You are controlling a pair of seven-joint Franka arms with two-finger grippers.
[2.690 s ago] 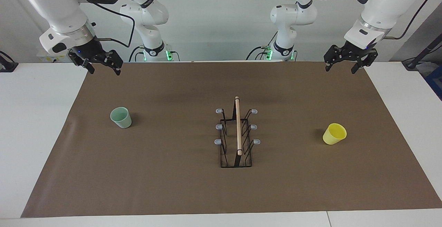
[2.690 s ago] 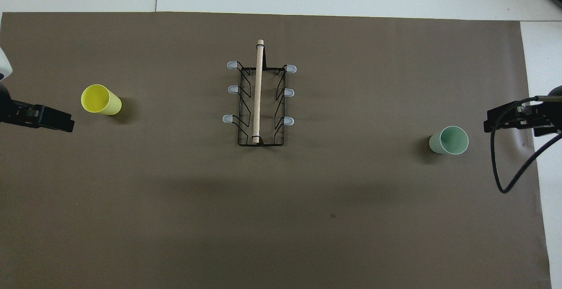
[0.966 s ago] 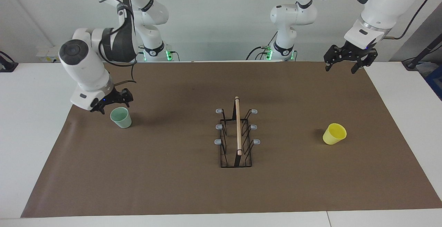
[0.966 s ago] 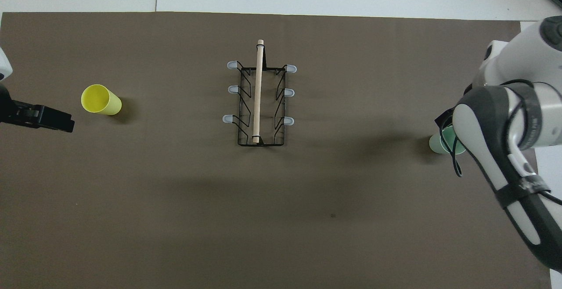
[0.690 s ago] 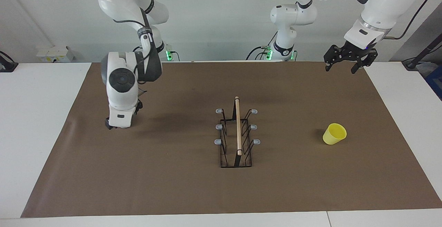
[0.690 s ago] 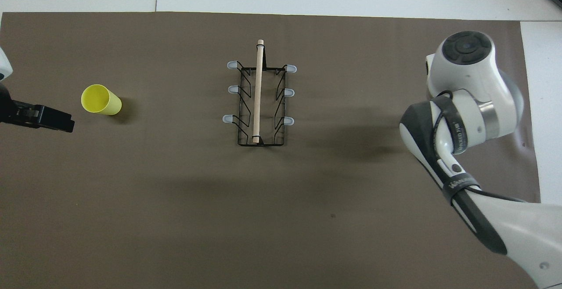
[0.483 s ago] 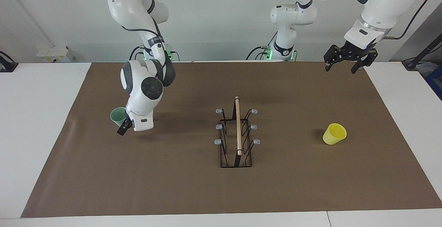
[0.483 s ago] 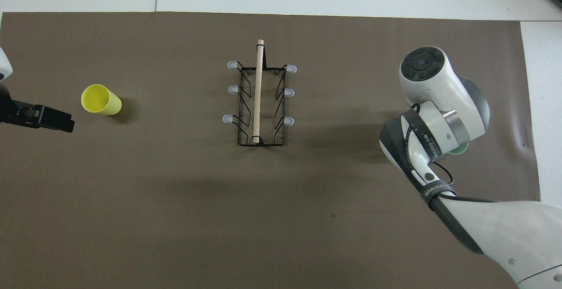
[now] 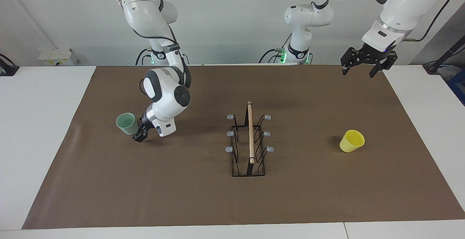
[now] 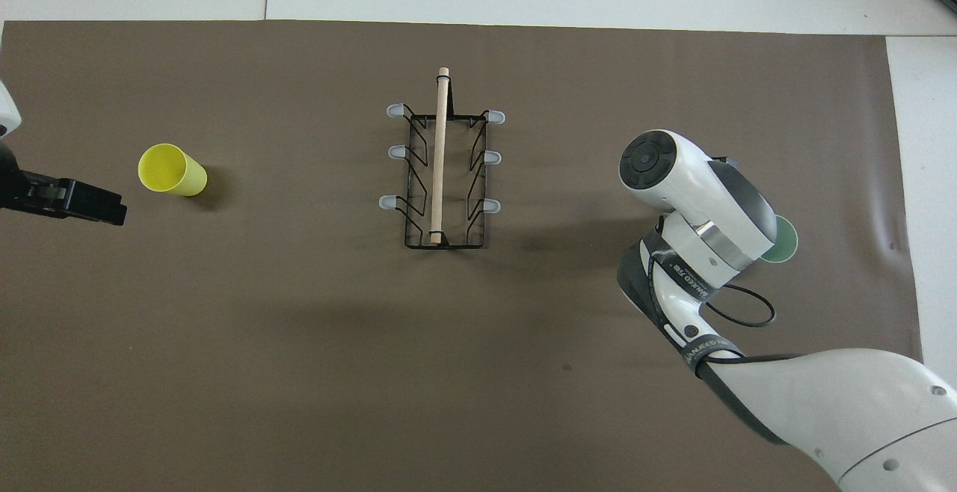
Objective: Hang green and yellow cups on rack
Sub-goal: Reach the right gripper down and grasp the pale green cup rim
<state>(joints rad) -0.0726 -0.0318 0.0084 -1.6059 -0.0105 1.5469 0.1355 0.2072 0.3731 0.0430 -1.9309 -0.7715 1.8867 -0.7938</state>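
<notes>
Two plain tapered cups, mint green and yellow; left gripper's fingers open, right gripper's fingers' state indiscernible.

The black wire rack with a wooden top rod is standing mid-desk. The pale mint green plastic cup is sitting toward the right arm's end, with the right gripper just beside it. The bright yellow plastic cup is sitting toward the left arm's end, well apart from the left gripper.
</notes>
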